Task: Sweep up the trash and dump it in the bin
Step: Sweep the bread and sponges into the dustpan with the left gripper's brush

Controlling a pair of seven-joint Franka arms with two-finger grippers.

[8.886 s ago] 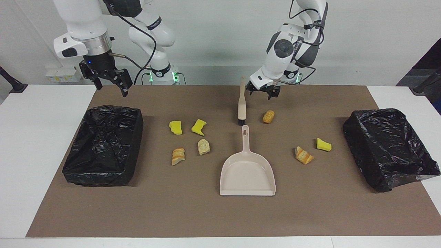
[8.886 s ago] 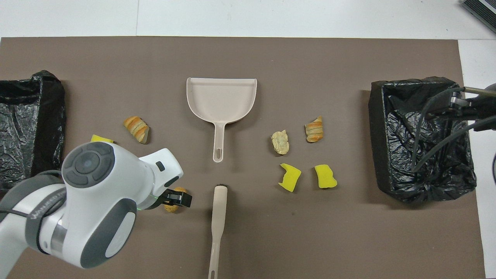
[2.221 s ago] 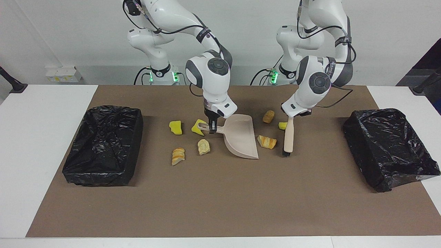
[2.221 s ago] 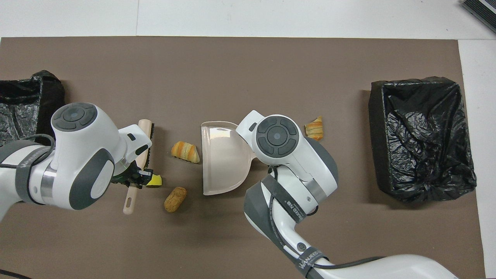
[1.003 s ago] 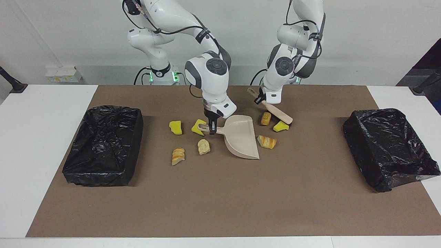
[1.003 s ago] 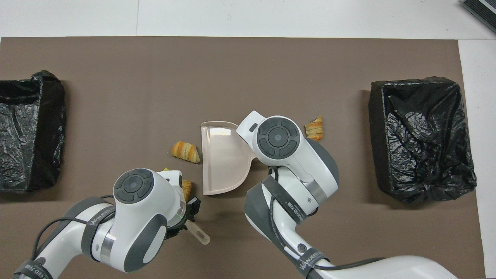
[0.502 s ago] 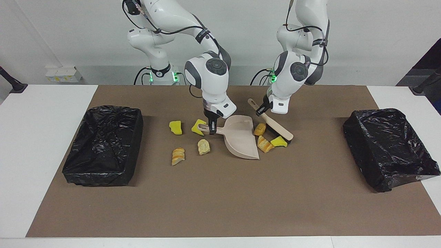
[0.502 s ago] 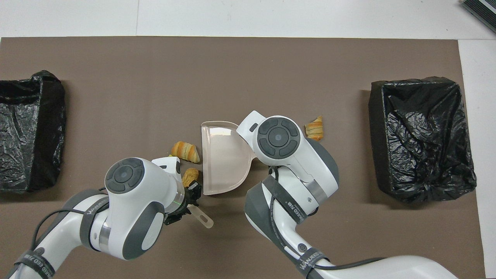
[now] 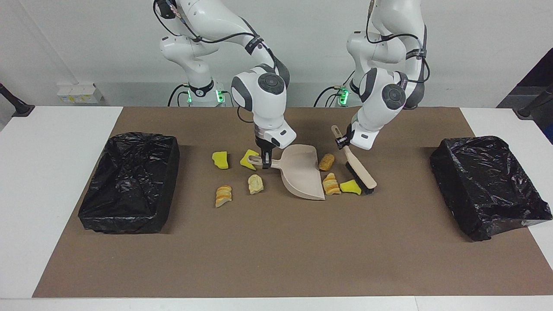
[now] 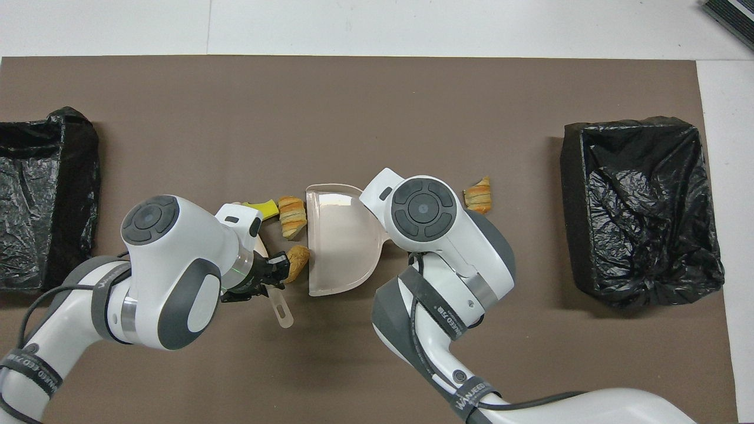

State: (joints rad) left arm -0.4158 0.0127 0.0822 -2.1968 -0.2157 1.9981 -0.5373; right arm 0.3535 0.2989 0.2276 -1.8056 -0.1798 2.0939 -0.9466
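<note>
Beige dustpan sits tilted on the tabletop, its handle clamped in my right gripper. My left gripper is closed on the brush. 3 bits of trash lie between brush and pan mouth; 4 lie toward my right arm's end beside the pan's handle.

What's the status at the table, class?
Left gripper shut on brush, right gripper shut on dustpan. Three trash bits at the pan's mouth, none in. Four bits wait beside its handle.
</note>
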